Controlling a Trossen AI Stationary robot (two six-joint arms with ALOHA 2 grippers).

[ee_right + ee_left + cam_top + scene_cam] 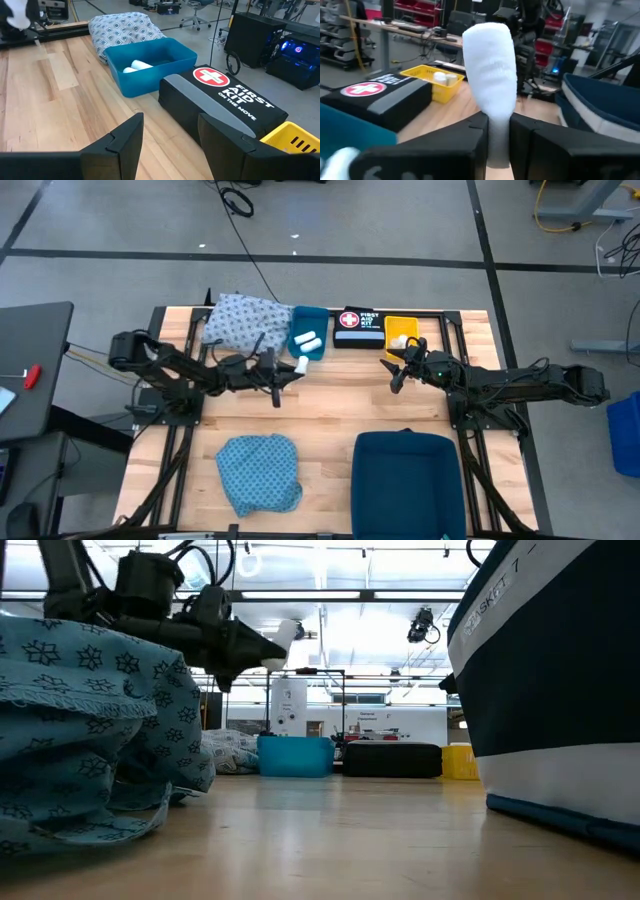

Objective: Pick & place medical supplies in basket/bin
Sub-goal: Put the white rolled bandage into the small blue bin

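My left gripper [292, 370] hangs above the table's middle, just in front of the blue tray [308, 345], and is shut on a white roll [490, 75]. More white rolls [137, 66] lie in that tray. A whitish-blue cloth [243, 320] lies at the far left and a teal cloth [260, 472] at the near left. Pale vials [443, 77] sit in the yellow basket [400, 332]. My right gripper [397, 373] waits open, above the table in front of the yellow basket, with nothing between its fingers. My left gripper pinches the white roll's lower end [498, 137] between its two fingers. The fingers lie level and point toward the table's right side. Most of the roll sticks out past the fingertips, tilted upward, lifted clear of the table [285, 637].
A black first-aid box [358, 327] stands between the blue tray and the yellow basket. A large dark teal bin [408, 475] takes up the near right of the table. Bare wood lies between the two grippers.
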